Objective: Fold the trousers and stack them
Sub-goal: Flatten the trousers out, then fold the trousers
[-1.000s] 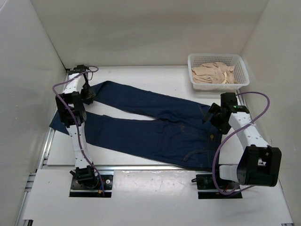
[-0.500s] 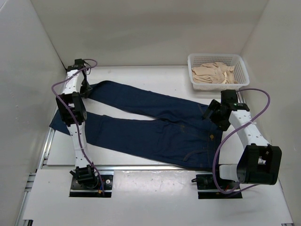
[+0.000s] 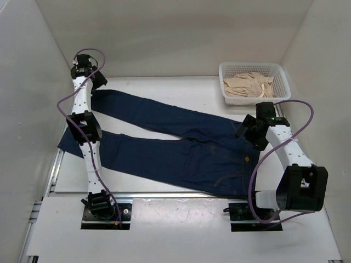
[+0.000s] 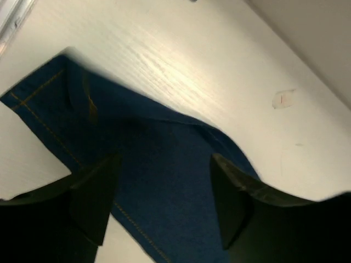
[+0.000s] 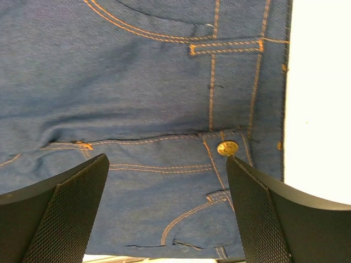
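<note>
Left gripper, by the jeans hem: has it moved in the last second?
Yes. The left gripper has gone toward the back wall. It is now level with the white basket; earlier it sat nearer than the basket.

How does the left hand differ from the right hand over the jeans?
The left hand is above a leg hem of the jeans at the far left; the right hand is above the waistband, near the brass button. The right hand is opened wider than the left hand. Both are open and hold nothing.
</note>
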